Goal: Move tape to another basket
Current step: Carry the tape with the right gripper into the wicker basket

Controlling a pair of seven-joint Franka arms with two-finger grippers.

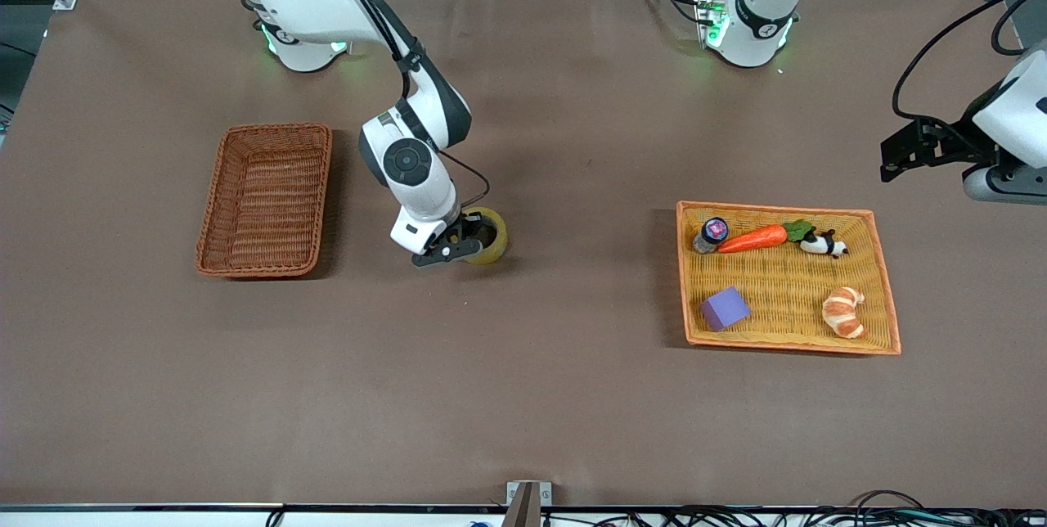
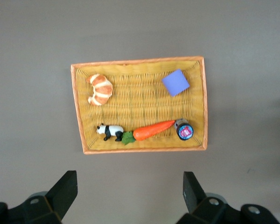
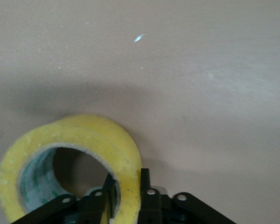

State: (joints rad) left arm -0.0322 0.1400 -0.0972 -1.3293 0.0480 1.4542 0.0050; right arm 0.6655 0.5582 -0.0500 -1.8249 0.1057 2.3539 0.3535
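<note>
Yellow tape (image 1: 487, 236) on table, right gripper (image 1: 458, 248) pinching its wall, ready for carry to basket (image 1: 266, 199). I keep left gripper (image 2: 129, 196) waiting above tray (image 1: 885, 281), fingers apart.

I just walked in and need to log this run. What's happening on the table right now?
The right gripper is shut on the tape, one finger in its hole, on the table between the basket and the tray of toys. The left gripper waits open above the tray.

A robotics lab: two white arms bolted to a brown-covered table (image 1: 523, 396), cables trailing
</note>
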